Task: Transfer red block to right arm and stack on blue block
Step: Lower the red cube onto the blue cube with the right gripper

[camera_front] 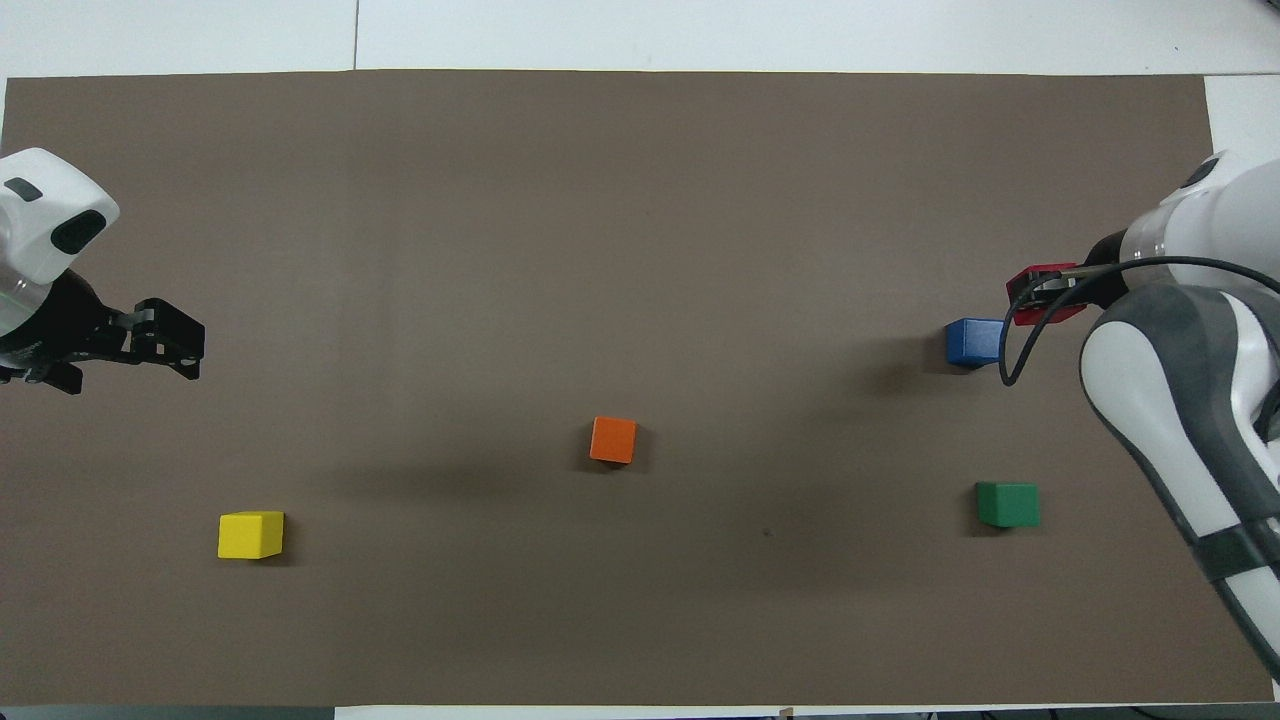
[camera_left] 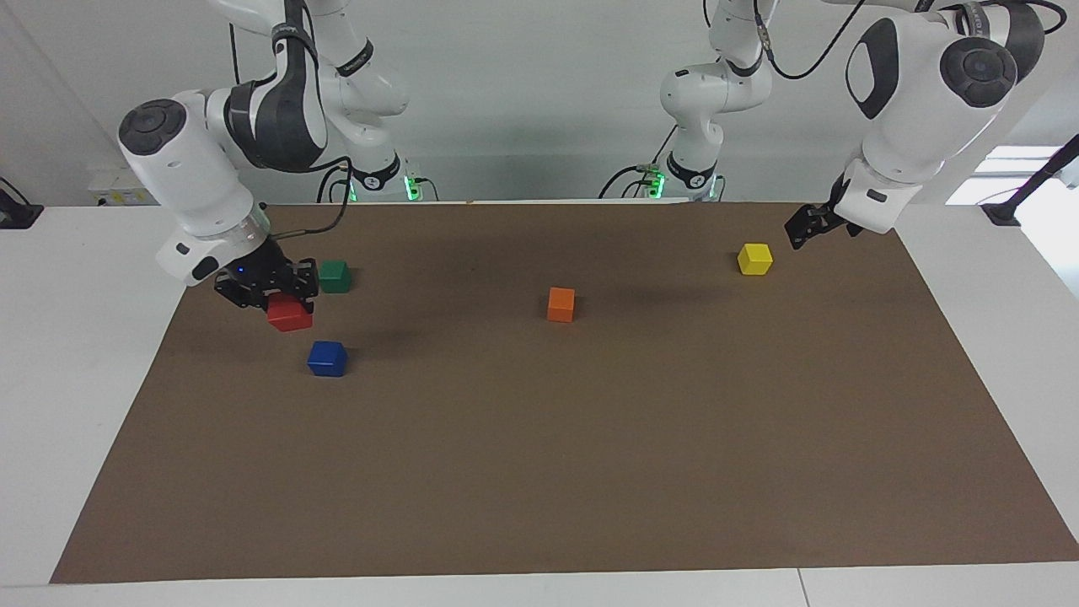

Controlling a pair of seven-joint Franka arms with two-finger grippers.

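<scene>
**Q:** Where is the red block, and what holds it?

**A:** The right gripper (camera_left: 282, 299) is clamped on the red block (camera_left: 289, 315), carrying it in the air at the right arm's end of the brown mat (camera_left: 539, 472).

**Q:** Which way is the blue block from there?

**A:** The blue block (camera_left: 327, 358) sits on the mat, slightly toward the table's middle from the carried cube and apart from it. It is a cube, so no long axis matters.

**Q:** And the other arm?

**A:** The left gripper (camera_left: 807, 229) waits near the yellow block (camera_left: 754, 258); its fingers seem apart, though I can't be sure.
</scene>
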